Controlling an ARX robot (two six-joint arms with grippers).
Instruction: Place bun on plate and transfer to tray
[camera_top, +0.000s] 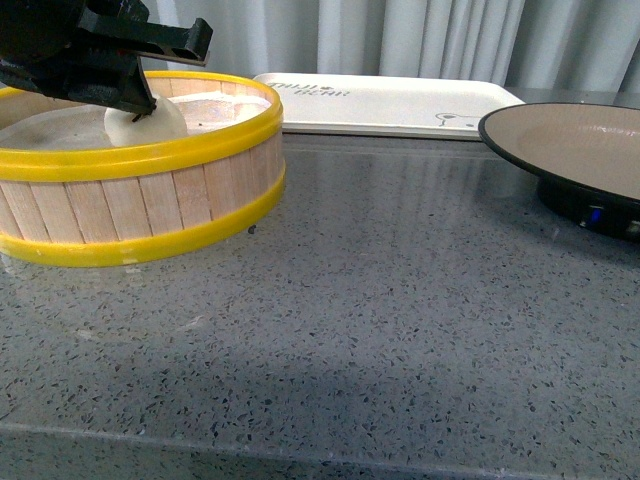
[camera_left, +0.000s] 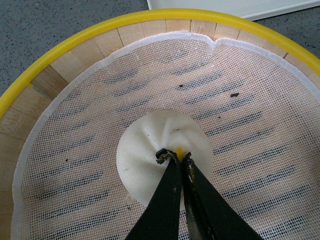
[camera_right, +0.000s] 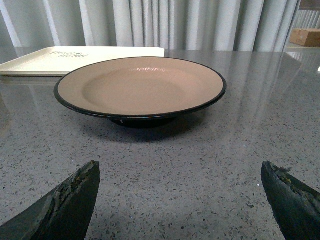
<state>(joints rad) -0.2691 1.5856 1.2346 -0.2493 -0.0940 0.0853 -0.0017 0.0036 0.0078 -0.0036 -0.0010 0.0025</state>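
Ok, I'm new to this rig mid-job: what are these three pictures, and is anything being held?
It is a two-armed robot at a grey speckled counter. The front picture comes from a camera on its body; the other two from cameras on each wrist. The left fingers are pinched shut on the pleated top of the white bun, which is in the yellow-rimmed steamer basket. The right fingers are wide open and empty, facing the tan plate. The white tray lies further back.

Yellow-rimmed wooden steamer basket (camera_top: 140, 215), white mesh liner (camera_left: 250, 115) inside; grey speckled countertop (camera_top: 400, 330); pale pleated curtains (camera_top: 400, 35) behind.
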